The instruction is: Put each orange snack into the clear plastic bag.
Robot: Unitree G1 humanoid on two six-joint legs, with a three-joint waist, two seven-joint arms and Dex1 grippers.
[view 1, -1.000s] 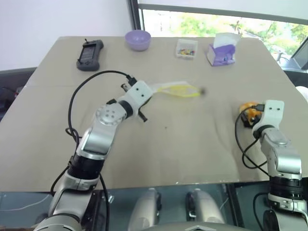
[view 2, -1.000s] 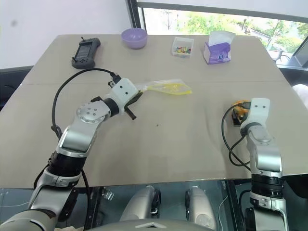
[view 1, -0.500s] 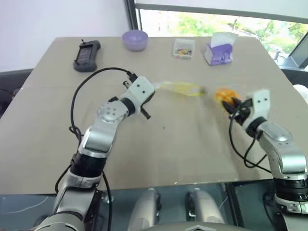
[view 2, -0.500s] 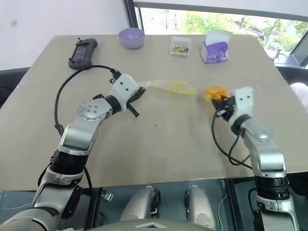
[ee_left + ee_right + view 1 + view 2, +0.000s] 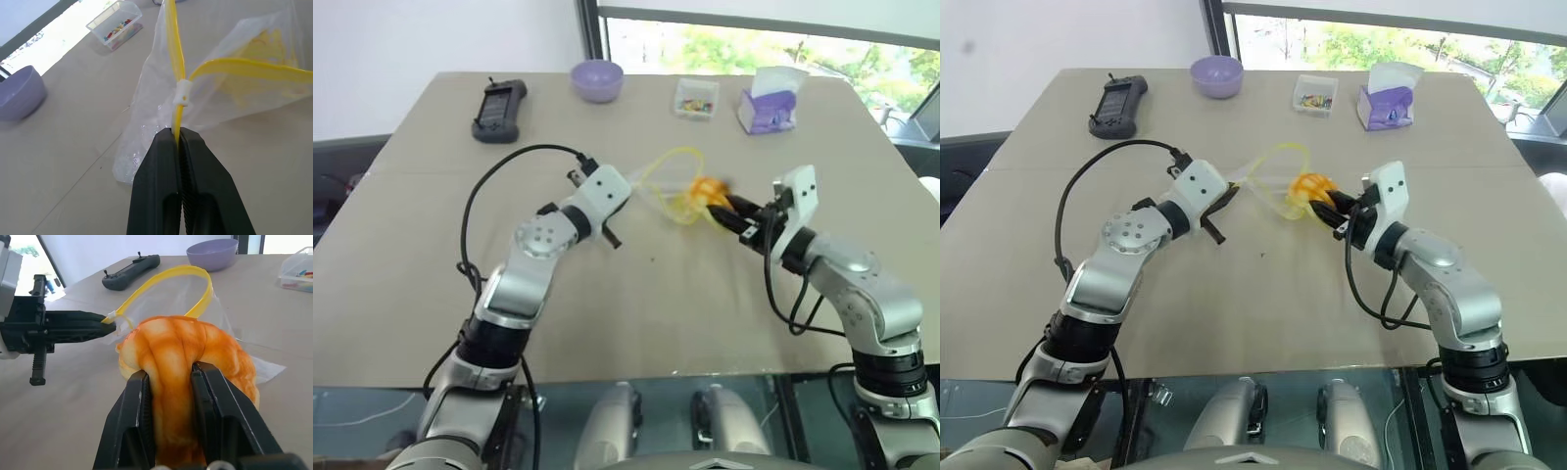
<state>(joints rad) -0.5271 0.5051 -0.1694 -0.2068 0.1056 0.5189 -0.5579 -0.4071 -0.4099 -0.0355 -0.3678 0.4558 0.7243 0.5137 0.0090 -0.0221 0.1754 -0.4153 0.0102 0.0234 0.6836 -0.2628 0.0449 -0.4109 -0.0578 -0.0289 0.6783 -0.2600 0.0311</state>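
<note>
The orange snack [image 5: 181, 347], a golden-orange bun with a grid-patterned top, is pinched between the fingers of my right gripper [image 5: 168, 369]. It hangs above the table right at the mouth of the clear plastic bag [image 5: 668, 188]. My left gripper [image 5: 177, 132] is shut on the bag's yellow seal strip [image 5: 173, 58] and holds that edge up. The strip bows into an open loop [image 5: 193, 276] facing the bun. In the head views the snack [image 5: 1310, 186] sits just right of the loop, with the right gripper [image 5: 1330, 203] behind it.
Along the far edge of the table stand a black remote controller [image 5: 498, 99], a purple bowl [image 5: 597, 78], a small clear box of colourful bits [image 5: 695, 98] and a purple tissue box [image 5: 768, 103]. Bare tabletop lies in front of both arms.
My right gripper closed on the bun at the table's right side and carried it up and left to the bag's mouth. The bag's seal strip bowed open. The left gripper kept still.
</note>
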